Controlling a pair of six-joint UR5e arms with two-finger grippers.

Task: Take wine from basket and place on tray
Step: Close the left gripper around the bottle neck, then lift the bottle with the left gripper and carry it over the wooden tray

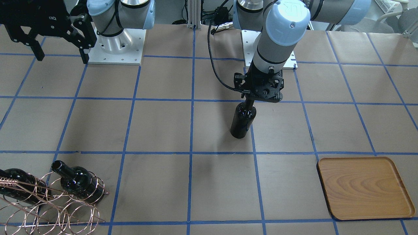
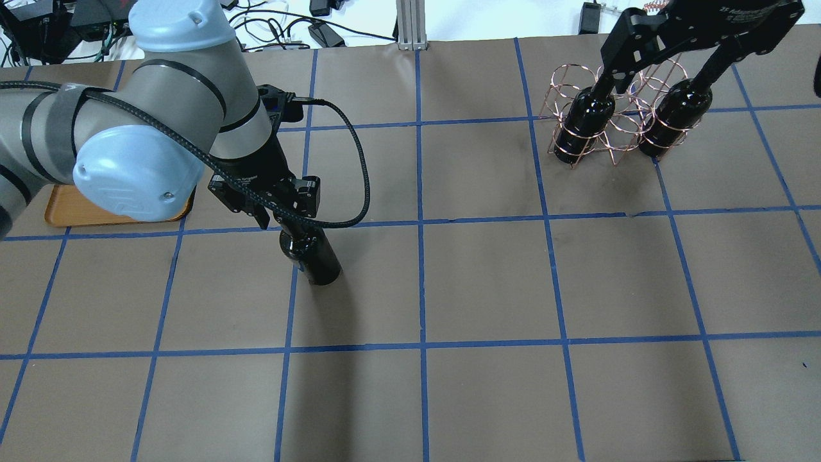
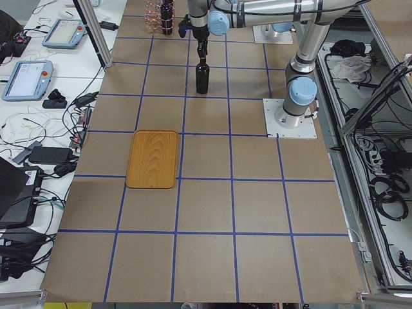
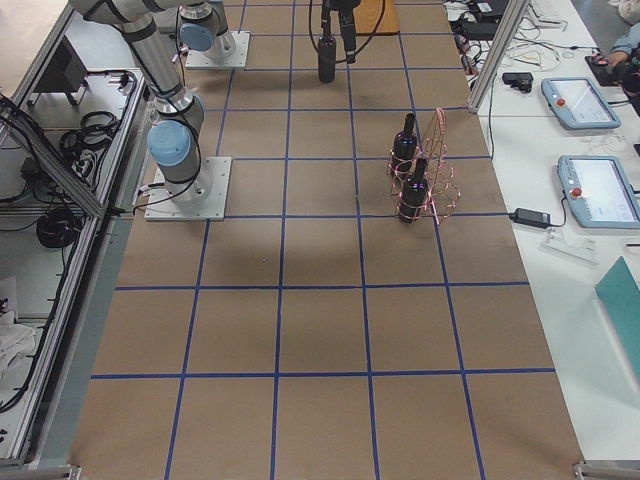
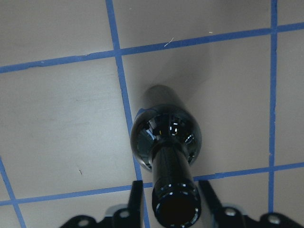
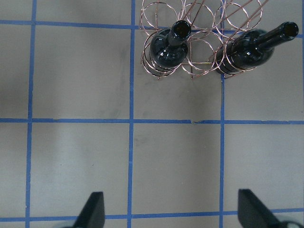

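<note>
My left gripper [image 2: 287, 217] is closing on the slim neck of a near-black wine bottle [image 2: 312, 255], which stands upright mid-table. In the left wrist view the fingers [image 5: 136, 197] flank the bottle's neck [image 5: 172, 171]. It also shows in the front view [image 1: 243, 120] under the left gripper [image 1: 250, 99]. The wooden tray [image 1: 364, 187] lies apart from it; in the overhead view the arm hides most of the tray [image 2: 67, 213]. The copper wire basket [image 2: 617, 122] holds two more bottles [image 6: 167, 47] [image 6: 249, 50]. My right gripper [image 2: 660, 64] is open and empty, high over the table, short of the basket.
The table is brown paper with a blue tape grid [image 1: 191, 151]. The arm bases [image 1: 116, 52] stand at the robot's edge. In the front view the basket [image 1: 70, 209] sits at the lower left corner, far from the tray.
</note>
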